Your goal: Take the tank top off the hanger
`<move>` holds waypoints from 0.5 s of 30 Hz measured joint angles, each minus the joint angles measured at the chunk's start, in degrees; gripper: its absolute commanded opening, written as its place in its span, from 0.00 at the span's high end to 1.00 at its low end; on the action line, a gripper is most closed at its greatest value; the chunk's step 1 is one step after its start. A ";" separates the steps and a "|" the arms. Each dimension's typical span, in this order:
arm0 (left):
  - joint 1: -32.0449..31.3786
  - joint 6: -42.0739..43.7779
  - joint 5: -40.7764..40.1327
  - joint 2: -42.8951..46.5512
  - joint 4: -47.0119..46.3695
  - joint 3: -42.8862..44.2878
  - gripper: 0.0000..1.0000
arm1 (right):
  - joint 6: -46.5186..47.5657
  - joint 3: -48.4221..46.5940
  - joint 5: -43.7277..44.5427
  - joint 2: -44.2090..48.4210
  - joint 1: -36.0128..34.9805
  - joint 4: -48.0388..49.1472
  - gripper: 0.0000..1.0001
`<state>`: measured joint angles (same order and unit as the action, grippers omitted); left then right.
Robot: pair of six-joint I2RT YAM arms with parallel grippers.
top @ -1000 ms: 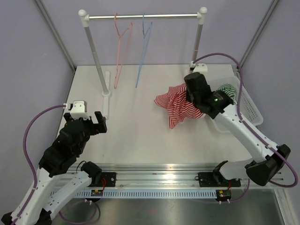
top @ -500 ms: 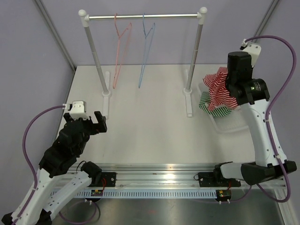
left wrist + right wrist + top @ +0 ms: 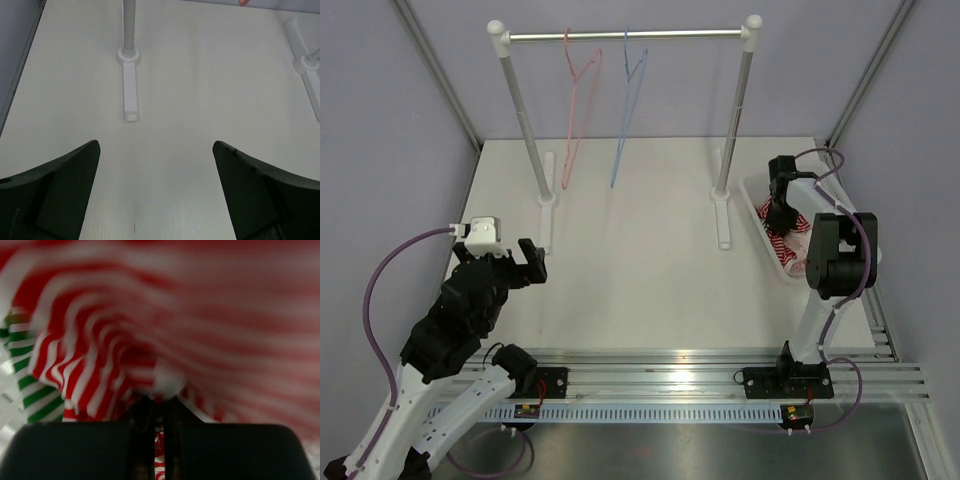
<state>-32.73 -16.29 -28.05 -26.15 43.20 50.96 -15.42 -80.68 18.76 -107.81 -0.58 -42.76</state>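
The red-and-white striped tank top (image 3: 786, 222) lies bunched in the white basket (image 3: 758, 208) at the right. It fills the right wrist view (image 3: 210, 315). My right gripper (image 3: 780, 200) reaches down into the basket and is shut on the striped cloth (image 3: 161, 440), with its jaws close together on a fold. A green-striped garment (image 3: 30, 390) lies beside it. A pink hanger (image 3: 575, 100) and a blue hanger (image 3: 626, 95) hang bare on the rail (image 3: 620, 35). My left gripper (image 3: 528, 262) is open and empty above the table at the near left, its fingers (image 3: 60, 185) wide apart.
The rack's two posts (image 3: 525, 130) stand on white feet (image 3: 130, 95) on the table's far half. The second foot (image 3: 311, 80) shows at the right of the left wrist view. Purple walls enclose the table.
My right arm has swung the red-striped tank top from mid-table to the right and lowered it into the basket. The left arm has stayed still.
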 measured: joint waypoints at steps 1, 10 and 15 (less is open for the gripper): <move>0.00 0.02 0.00 0.15 0.00 0.00 0.01 | -0.26 0.61 -1.07 -1.79 0.26 0.20 1.00; 0.00 0.00 -0.20 0.26 0.28 0.02 0.01 | -2.99 1.38 -6.34 -0.57 2.43 0.87 0.62; 0.00 -0.15 -1.07 -0.09 1.38 0.50 0.01 | -3.78 -2.27 -6.03 5.07 2.51 -3.02 0.28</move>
<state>-32.73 -16.45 -29.12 -26.24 44.58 51.46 -19.20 -82.96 12.73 -102.74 1.93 -45.78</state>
